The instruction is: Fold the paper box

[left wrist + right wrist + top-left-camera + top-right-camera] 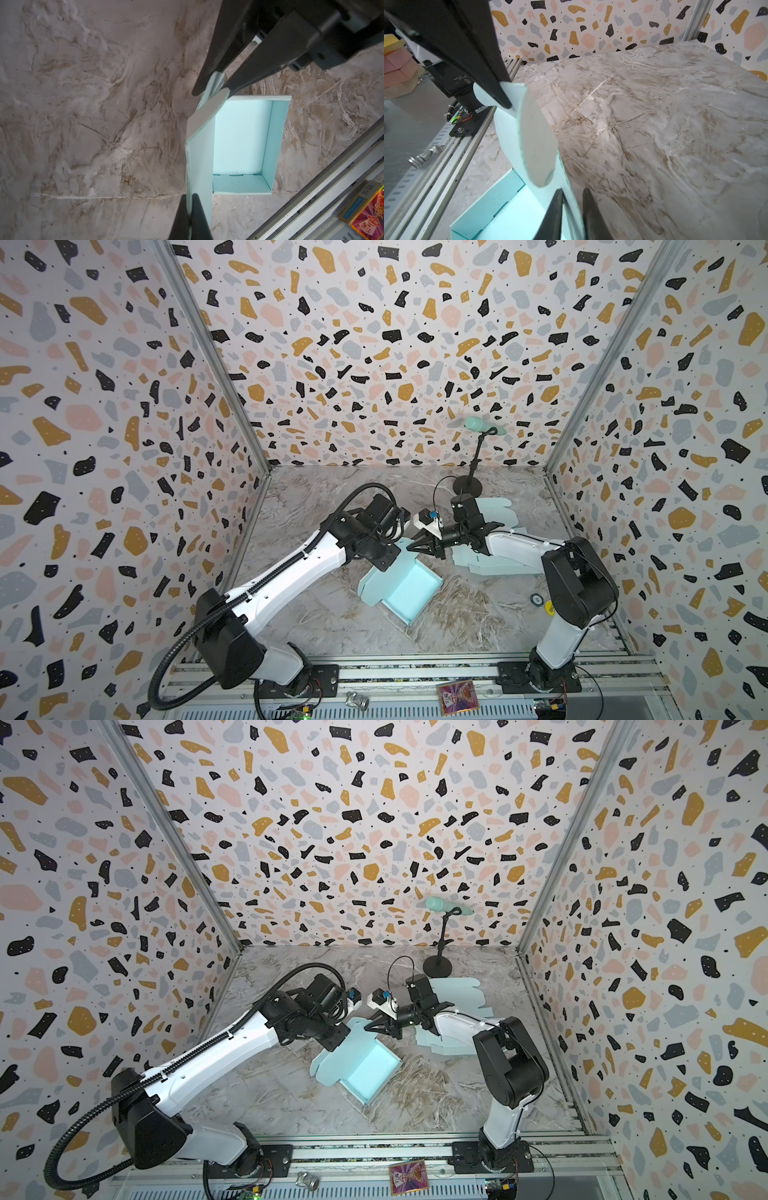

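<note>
Lid-folding step: the left gripper [189,196] pinches the lid [199,162] raised above the box [274,141], the right gripper [572,193] straddles that lid, grip uncertain; next, the left should open and the right close on the lid.

Bright, even light from above leaves soft shadows on the worktop [332,622]. The paper box [411,593] interior glows, overexposed. Both top views bow at the edges; wrist views blur at close range.

Paper box [241,143]: open tray, teal inside, on marble table [93,114].
Flap [199,158]: raised along tray's 9 o'clock side.
Left gripper [189,196]: 6 o'clock, clamped on flap edge.
Right gripper [211,91]: 12 o'clock, jaws flanking flap's tab.
Rail [311,197]: 4 o'clock.
</note>
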`<state>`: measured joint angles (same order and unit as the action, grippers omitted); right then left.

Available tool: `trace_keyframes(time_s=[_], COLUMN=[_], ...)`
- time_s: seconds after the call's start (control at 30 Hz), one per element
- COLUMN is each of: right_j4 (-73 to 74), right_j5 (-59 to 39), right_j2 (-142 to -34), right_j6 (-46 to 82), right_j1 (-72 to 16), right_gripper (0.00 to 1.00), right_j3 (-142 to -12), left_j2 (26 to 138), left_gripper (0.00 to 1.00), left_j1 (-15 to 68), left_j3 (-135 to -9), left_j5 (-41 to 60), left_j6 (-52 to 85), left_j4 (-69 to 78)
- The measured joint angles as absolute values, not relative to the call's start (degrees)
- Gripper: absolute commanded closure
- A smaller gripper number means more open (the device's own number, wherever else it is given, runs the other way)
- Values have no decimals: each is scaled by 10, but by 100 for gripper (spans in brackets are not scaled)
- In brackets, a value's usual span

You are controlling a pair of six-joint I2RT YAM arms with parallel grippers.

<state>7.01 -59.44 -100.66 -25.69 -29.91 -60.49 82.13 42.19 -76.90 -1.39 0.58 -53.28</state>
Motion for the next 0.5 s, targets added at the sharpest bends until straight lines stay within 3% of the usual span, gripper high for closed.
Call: trace_keyframes(time_s=[0.13,0.37,0.5], right_j4=[66,67,110], right_j5=[-594,-593,-593], right_j2=[-1003,-986,-964], right_j6=[-258,-253,-223], right_j1=[-299,-296,-285], right_gripper=[92,96,96], right_j3=[-605,-589,-542], left_j2=[821,797,738], left_gripper=[87,43,29], left_j1=[422,422,408], left_j3=[-769,-739,-675], left_j5=[-21,-25,-11], left_j6=[6,18,37], left_j4=[-533,-489,-437])
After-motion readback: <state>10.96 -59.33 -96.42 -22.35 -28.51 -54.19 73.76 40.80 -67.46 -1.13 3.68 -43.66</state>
